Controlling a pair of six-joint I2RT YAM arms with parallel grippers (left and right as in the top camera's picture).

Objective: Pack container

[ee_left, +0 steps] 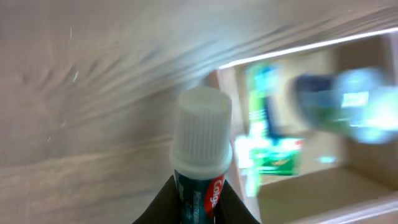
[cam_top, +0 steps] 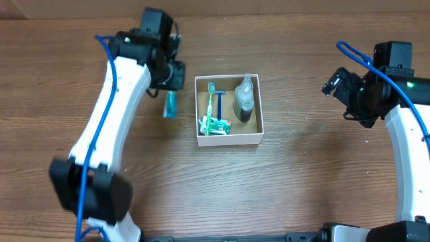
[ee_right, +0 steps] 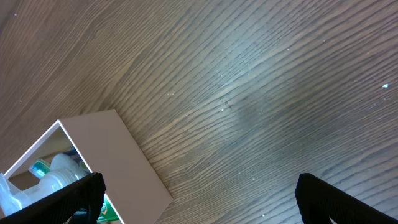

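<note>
Toothpaste [ee_left: 200, 143] pinched in my left gripper [ee_left: 198, 208], right gripper [ee_right: 199, 202] gaping empty.
It's just beside the box [cam_top: 228, 140], might snag the wall going in and slip.

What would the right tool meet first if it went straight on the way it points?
The right tool would likely meet only bare table; the container lies left of its line.
</note>
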